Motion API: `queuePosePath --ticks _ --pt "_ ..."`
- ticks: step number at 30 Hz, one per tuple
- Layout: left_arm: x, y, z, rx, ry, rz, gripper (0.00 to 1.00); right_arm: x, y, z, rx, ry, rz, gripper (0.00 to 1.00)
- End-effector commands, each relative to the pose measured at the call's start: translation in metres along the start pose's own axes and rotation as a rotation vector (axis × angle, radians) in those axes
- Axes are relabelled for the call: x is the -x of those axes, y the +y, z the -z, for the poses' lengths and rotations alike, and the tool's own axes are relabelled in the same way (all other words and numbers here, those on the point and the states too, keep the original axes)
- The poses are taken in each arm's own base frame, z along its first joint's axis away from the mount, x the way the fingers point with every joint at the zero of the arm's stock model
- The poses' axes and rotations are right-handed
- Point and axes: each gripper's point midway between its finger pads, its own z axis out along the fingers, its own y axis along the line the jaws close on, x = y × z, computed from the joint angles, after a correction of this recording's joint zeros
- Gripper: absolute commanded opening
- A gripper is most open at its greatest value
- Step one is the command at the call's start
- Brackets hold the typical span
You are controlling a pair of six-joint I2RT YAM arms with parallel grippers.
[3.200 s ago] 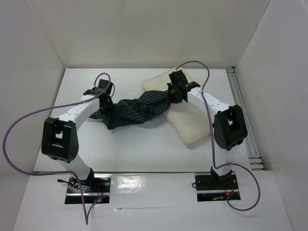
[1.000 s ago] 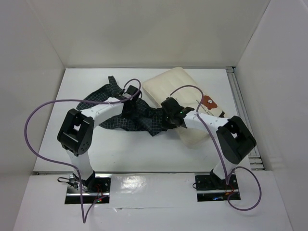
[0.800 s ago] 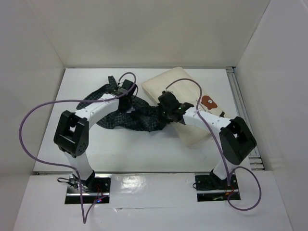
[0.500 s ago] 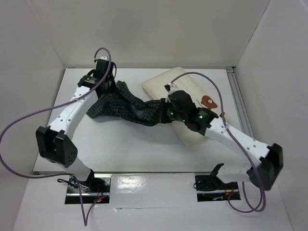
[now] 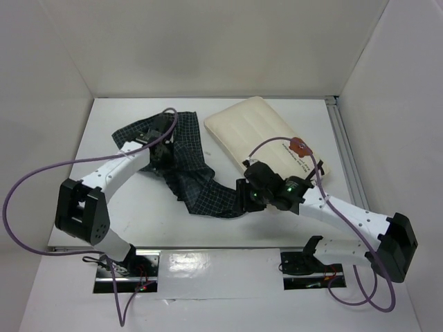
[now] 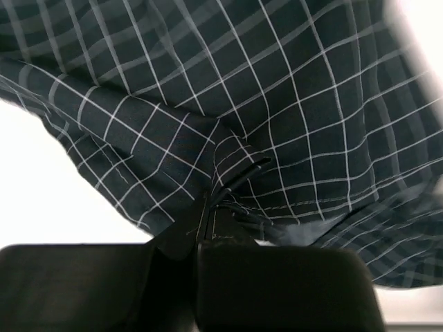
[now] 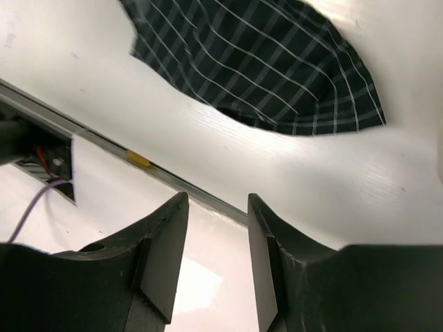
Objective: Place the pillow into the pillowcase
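Task status: not started in any effective sense. The pillow (image 5: 266, 142) lies flat and diagonal on the far right of the table, wholly outside the pillowcase (image 5: 187, 173), bear print uppermost. The pillowcase is crumpled in a band from far left-centre to near centre. Its far corner is just beside the pillow, and no opening is visible.

The left gripper (image 6: 221, 197) is pressed together, pinching a fold of the checked fabric. The right gripper (image 7: 216, 207) hangs near the pillowcase's near end, jaws spread with nothing between them.

Remaining, in my judgement: find and open the mouth, then feed the pillow in.

Premises: plain white walls (image 5: 208, 48) enclose three sides. The table (image 5: 138, 214) is white and smooth, and a metal rail (image 5: 346, 159) runs along its right edge.
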Motion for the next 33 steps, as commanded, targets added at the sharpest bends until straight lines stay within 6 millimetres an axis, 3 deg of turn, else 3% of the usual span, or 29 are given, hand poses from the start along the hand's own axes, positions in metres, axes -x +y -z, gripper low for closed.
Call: queuePosePath --ticks 1,3,6,11,12,15,19,23,27,33 --pt "-0.014 -0.013 0.012 -0.102 -0.005 0.019 0.0 0.036 0.026 0.017 0.055 -0.125 0.05 0.47" --pt "-0.018 -0.013 0.01 -0.107 0.008 0.027 0.0 0.041 0.044 0.007 0.081 -0.134 0.076 0.59" --pt "-0.02 -0.009 0.008 -0.082 0.007 0.027 0.0 0.039 0.062 -0.019 0.059 -0.121 0.135 0.62" --pt "0.013 -0.014 0.017 -0.078 -0.07 0.037 0.0 0.037 0.1 -0.05 0.05 -0.149 0.219 0.55" --pt "0.031 -0.019 0.024 -0.085 -0.109 0.043 0.0 0.04 0.105 -0.059 0.029 -0.156 0.228 0.54" --pt "0.046 -0.025 0.018 -0.073 -0.089 -0.005 0.0 0.044 0.129 -0.076 0.05 -0.187 0.253 0.55" --pt "0.05 -0.028 0.002 -0.054 -0.045 -0.035 0.0 0.064 0.152 -0.098 0.077 -0.257 0.225 0.62" --pt "0.049 -0.035 0.001 -0.088 -0.03 -0.036 0.0 0.078 0.161 -0.123 0.05 -0.304 0.171 0.62" --pt "0.052 -0.034 0.0 -0.092 -0.029 -0.028 0.0 0.095 0.158 -0.144 0.019 -0.352 0.101 0.49" --pt "0.056 -0.033 0.001 -0.085 -0.042 -0.039 0.0 0.089 0.155 -0.17 0.013 -0.319 0.066 0.45"
